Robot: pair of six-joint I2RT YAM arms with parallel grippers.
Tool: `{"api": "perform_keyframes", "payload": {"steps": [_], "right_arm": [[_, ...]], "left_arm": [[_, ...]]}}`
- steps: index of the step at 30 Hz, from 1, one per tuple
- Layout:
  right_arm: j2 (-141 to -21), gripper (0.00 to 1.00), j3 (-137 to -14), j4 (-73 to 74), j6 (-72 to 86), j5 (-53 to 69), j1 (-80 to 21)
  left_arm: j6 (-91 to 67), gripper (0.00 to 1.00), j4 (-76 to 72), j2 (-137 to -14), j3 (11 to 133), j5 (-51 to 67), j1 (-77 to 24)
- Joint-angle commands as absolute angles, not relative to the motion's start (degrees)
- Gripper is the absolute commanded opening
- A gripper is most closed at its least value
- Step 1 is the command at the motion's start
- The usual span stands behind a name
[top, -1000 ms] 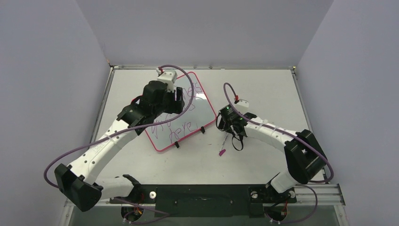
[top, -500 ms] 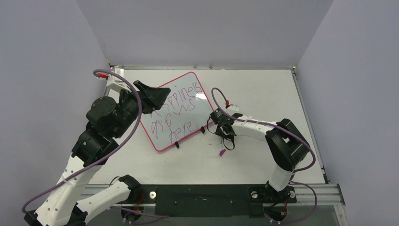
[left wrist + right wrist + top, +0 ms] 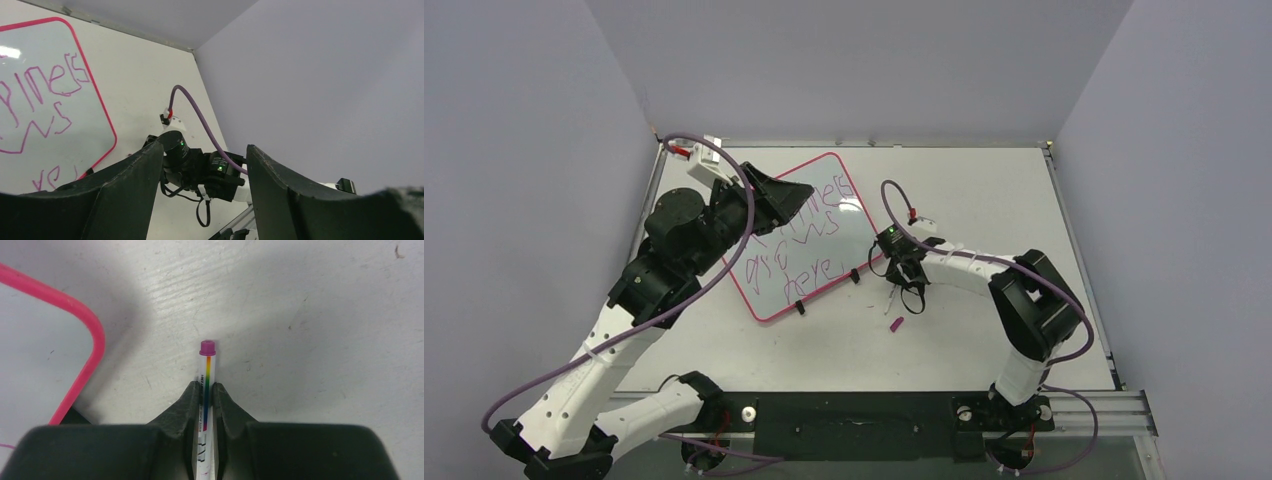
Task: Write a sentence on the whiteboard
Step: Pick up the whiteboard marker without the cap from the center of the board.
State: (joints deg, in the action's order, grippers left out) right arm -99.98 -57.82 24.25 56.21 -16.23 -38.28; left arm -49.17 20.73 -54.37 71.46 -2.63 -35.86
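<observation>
**Whiteboard** [image 3: 852, 240]: flat on counter [image 3: 984, 190], left of centre, askew.
**Sentence** [image 3: 796, 247]: three slanted magenta lines, seemingly "…ppiness / grows / here" (start hidden by left arm [image 3: 686, 232]).
**Right pincer** [image 3: 205, 390]: clamped on marker [image 3: 206, 371], which lies just beside the board's frame.
**Left pincer** [image 3: 204, 150]: agape, empty, above the board.
**Marker print**: too small to read.
**Hazards**: the fingertip hold may let the marker pivot when lifted; the purple end may be a cap, so no ink.
</observation>
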Motion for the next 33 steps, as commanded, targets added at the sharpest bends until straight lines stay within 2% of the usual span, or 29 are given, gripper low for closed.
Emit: {"api": "perform_keyframes", "payload": {"steps": [1, 11, 26, 33], "right_arm": [[-98.9, 0.00, -54.8, 25.7, 55.9, -16.1, -35.9], [-92.3, 0.00, -51.1, 24.4, 55.7, -17.0, -31.7], [-84.3, 0.00, -47.7, 24.3, 54.4, -17.8, -27.5], [-80.1, 0.00, -46.8, 23.3, 53.1, -18.8, -22.7]], "left_arm": [[-52.2, 0.59, 12.7, -53.8, 71.4, 2.9, -35.8], [-54.3, 0.59, 8.3, -54.0, 68.9, 7.3, -35.9], [-56.4, 0.59, 3.5, -55.6, 65.6, 7.4, -36.8], [-47.6, 0.59, -2.6, -56.9, 55.1, 9.4, -39.0]]}}
